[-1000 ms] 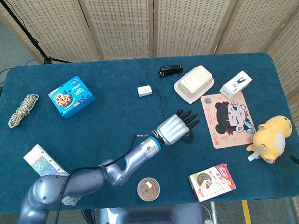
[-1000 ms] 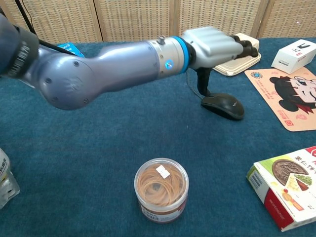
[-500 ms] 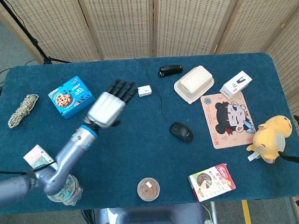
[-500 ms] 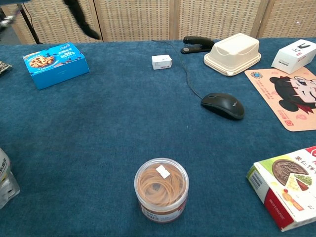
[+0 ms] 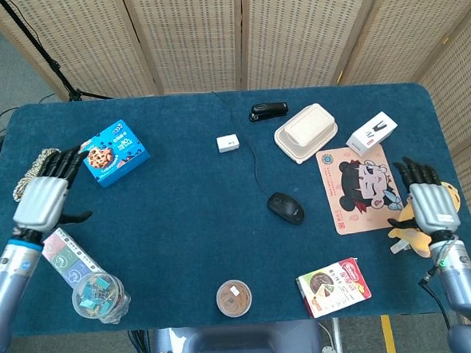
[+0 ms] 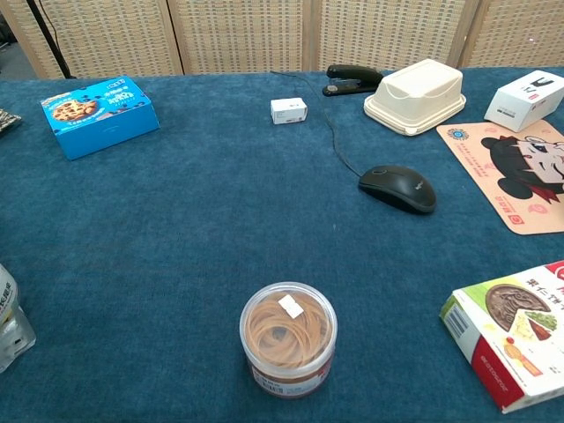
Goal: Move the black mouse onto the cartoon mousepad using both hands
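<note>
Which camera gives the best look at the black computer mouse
The chest view: the black computer mouse is large and close there, its cable visible behind it. The head view shows it small, from above, left of the cartoon mousepad.

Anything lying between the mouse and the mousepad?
No. In the head view only bare blue cloth separates the mouse from the mousepad; the chest view agrees.

Head view: high above, looking steeply down, taking in the whole desk to the screens behind. Chest view: low at the near edge, facing across, much closer. Shared between both: mouse, mousepad, blue box, jar.
</note>
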